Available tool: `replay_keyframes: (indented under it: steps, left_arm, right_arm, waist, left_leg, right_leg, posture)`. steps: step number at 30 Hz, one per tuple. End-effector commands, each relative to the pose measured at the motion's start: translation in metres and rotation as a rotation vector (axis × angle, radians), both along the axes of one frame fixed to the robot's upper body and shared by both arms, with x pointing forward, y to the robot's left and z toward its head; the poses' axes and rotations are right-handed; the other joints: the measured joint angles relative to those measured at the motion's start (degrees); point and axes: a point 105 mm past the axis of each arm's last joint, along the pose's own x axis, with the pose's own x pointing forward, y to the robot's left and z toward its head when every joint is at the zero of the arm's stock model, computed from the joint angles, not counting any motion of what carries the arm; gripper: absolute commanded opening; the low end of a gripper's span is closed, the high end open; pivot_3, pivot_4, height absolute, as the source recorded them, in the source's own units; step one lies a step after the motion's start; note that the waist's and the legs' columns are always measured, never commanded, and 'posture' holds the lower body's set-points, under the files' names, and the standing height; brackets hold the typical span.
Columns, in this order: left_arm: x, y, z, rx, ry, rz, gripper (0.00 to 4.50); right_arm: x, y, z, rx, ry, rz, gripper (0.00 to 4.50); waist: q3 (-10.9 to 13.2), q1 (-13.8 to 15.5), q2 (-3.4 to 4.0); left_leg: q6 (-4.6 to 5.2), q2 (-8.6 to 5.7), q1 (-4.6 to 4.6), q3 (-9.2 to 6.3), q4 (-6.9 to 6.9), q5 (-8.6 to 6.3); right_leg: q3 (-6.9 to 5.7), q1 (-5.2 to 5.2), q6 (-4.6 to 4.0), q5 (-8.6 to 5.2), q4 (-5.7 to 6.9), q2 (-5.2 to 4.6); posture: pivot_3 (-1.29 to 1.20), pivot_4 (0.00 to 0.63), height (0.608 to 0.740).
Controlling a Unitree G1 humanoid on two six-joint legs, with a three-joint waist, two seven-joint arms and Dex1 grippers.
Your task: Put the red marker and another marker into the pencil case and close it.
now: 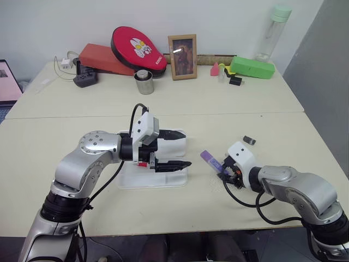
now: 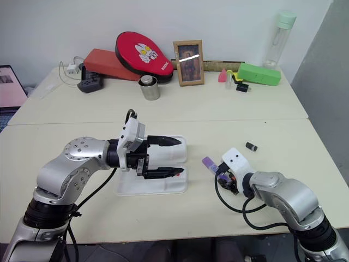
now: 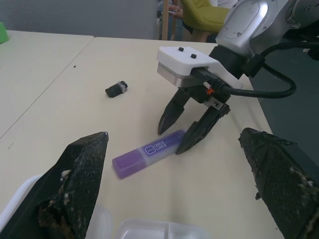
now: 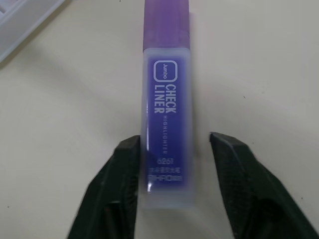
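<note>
Two cream-coloured tabletops [image 1: 65, 109] butted edge to edge, with clutter along the far wall. On the near one lies the flat white plastic pencil case [image 2: 125, 188], lid thrown back and tray facing up.

Hovering over the case is the left gripper [image 1: 187, 148], level and pointing to the robot's right, black fingers spread wide and holding nothing.

To the right of the case sits the right gripper [image 3: 172, 140], angled down at the table with its fingers partly drawn in but apart. Straddles the labelled end of the short, thick purple marker [image 4: 167, 99] – one finger at the barrel's edge, the other with a sliver of table showing beside it. Not clamped, by the look of it.

Lies flat on the table, that marker, just right of the case and well clear of its rim. Runs its long axis roughly in line with the way the right gripper points: pale-labelled end between the fingers, darker purple end aimed away toward the case. So the barrel is taken across its narrow width – a sound approach for a pinch. Far nearer the right arm than the left.

Likely needs only the last bit of closing, then a lift and a short carry leftward to the tray.

Beyond the marker, apart from it, rests a small dark cap-like piece [image 1: 249, 140].
</note>
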Motion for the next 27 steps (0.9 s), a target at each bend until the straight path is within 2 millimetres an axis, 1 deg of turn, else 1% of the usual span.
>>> replay_keyframes:
  steps: [1,2,6,8,10,12,14,15,17,18,19,21,23,24,26,27]
  left_arm:
    - [-0.006,0.008,0.008,0.006,-0.047,0.002,4.5]
    - [-0.006,0.01,0.008,0.01,-0.047,0.003,4.5]
    - [-0.006,0.013,0.011,0.008,-0.053,0.014,4.5]
    - [-0.011,0.018,0.01,0.012,-0.036,0.023,4.5]
    - [-0.015,0.022,0.01,0.017,-0.024,0.026,4.5]
    - [-0.023,0.039,0.003,0.065,0.012,0.058,4.5]
    - [-0.031,0.067,-0.008,0.149,0.048,0.13,4.5]
    - [-0.033,0.076,-0.011,0.173,0.054,0.154,4.5]
    - [-0.034,0.087,-0.012,0.193,0.059,0.191,4.5]
    - [-0.034,0.095,-0.009,0.192,0.059,0.225,4.5]
    - [-0.035,0.107,-0.006,0.198,0.059,0.272,4.5]
    - [-0.038,0.12,-0.001,0.204,0.055,0.323,4.5]
    - [-0.044,0.125,0.0,0.204,0.062,0.349,4.5]
    - [-0.046,0.127,0.0,0.207,0.067,0.357,4.5]
    - [-0.05,0.129,-0.002,0.217,0.076,0.365,4.5]
    - [-0.053,0.132,-0.002,0.215,0.082,0.379,4.5]
  right_arm:
    - [0.001,0.004,0.007,0.003,-0.028,0.034,1.17]
    - [0.001,0.005,0.007,0.002,-0.029,0.043,1.05]
    - [0.001,0.007,0.012,-0.008,-0.051,0.089,1.05]
    - [-0.003,0.015,0.023,-0.014,-0.1,0.194,1.05]
    - [-0.007,0.021,0.029,-0.007,-0.116,0.263,1.05]
    - [-0.013,0.033,0.042,0.043,-0.133,0.371,1.05]
    - [-0.019,0.045,0.052,0.067,-0.159,0.488,1.05]
    - [-0.02,0.047,0.054,0.07,-0.166,0.521,1.05]
    - [-0.021,0.051,0.055,0.074,-0.17,0.567,1.05]
    - [-0.019,0.058,0.054,0.06,-0.177,0.608,1.05]
    - [-0.014,0.074,0.055,0.071,-0.188,0.653,1.05]
    - [-0.007,0.097,0.057,0.079,-0.203,0.715,1.05]
    - [0.002,0.117,0.052,0.078,-0.2,0.746,1.05]
    - [0.005,0.123,0.049,0.076,-0.196,0.758,1.05]
    - [0.006,0.13,0.046,0.08,-0.184,0.783,1.05]
    - [0.005,0.137,0.045,0.091,-0.177,0.798,1.05]
  waist:
    - [0.0,-0.1,0.0]
    - [0.0,-0.1,0.0]
    - [0.0,0.0,0.0]
    - [0.0,-0.1,0.0]
    - [0.0,-0.2,0.01]
    - [0.0,-0.4,0.01]
    - [0.0,-0.8,0.02]
    - [0.0,-1.0,0.04]
    - [0.0,-0.6,0.05]
    - [0.0,-0.1,0.05]
    - [0.0,-0.1,0.04]
    - [0.0,-0.1,-0.01]
    - [0.0,-1.0,-0.01]
    - [0.0,-1.1,0.0]
    - [0.0,-0.6,-0.01]
    - [0.0,-0.3,0.0]
  left_leg:
    - [0.0,0.0,0.01,-0.01,-0.01,0.0]
    - [0.0,0.0,0.01,-0.01,-0.01,0.0]
    - [0.0,0.0,-0.01,-0.01,0.0,0.0]
    - [0.0,0.0,0.0,-0.01,0.0,0.0]
    - [0.0,0.01,0.0,-0.02,-0.04,0.0]
    - [0.01,0.03,0.0,-0.04,-0.04,0.0]
    - [0.01,0.06,0.09,-0.08,-0.08,-0.01]
    - [0.01,0.09,0.09,-0.08,-0.1,-0.01]
    - [0.01,0.13,0.13,-0.14,-0.12,-0.01]
    - [0.01,0.15,0.11,-0.12,-0.1,-0.01]
    - [0.01,0.12,0.11,-0.12,-0.08,-0.01]
    - [0.01,0.11,0.12,-0.1,-0.07,-0.01]
    - [0.01,0.16,0.22,-0.05,-0.08,-0.01]
    - [0.01,0.18,0.24,-0.06,-0.11,0.0]
    - [0.0,0.24,0.19,-0.14,-0.13,0.0]
    - [0.0,0.22,0.15,-0.14,-0.13,-0.01]
  right_leg:
    - [0.0,0.0,0.0,0.0,0.0,0.0]
    - [0.0,0.0,0.0,0.0,0.0,0.01]
    - [-0.01,0.0,0.0,0.0,0.0,0.0]
    - [-0.03,0.0,0.0,0.0,-0.01,0.0]
    - [0.03,-0.08,0.0,0.0,0.0,0.0]
    - [0.0,-0.05,0.0,0.0,-0.02,0.01]
    - [0.06,-0.06,0.0,0.0,-0.01,0.03]
    - [0.08,-0.08,-0.01,0.0,-0.01,0.08]
    - [0.02,-0.04,-0.05,-0.03,-0.01,0.08]
    - [-0.01,-0.02,-0.05,-0.03,-0.02,0.08]
    - [-0.01,-0.01,-0.04,-0.03,-0.03,0.07]
    - [-0.02,-0.01,-0.04,-0.03,-0.03,0.06]
    - [0.1,-0.05,-0.08,-0.01,-0.01,0.08]
    - [0.1,-0.05,-0.11,0.01,0.0,0.08]
    - [0.03,-0.04,-0.14,0.01,0.0,0.07]
    - [0.02,-0.05,-0.14,0.0,-0.02,0.07]
  posture:
    - [0.0,0.15,0.74]
    - [0.0,0.15,0.74]
    - [0.0,0.15,0.74]
    - [0.0,0.15,0.74]
    - [0.0,0.15,0.74]
    - [0.0,0.15,0.74]
    - [0.0,0.15,0.74]
    - [0.0,0.15,0.74]
    - [0.0,0.15,0.74]
    - [0.0,0.15,0.74]
    - [0.0,0.15,0.74]
    - [0.0,0.15,0.74]
    - [0.0,0.15,0.74]
    - [0.0,0.15,0.74]
    - [0.0,0.15,0.74]
    - [0.0,0.15,0.74]
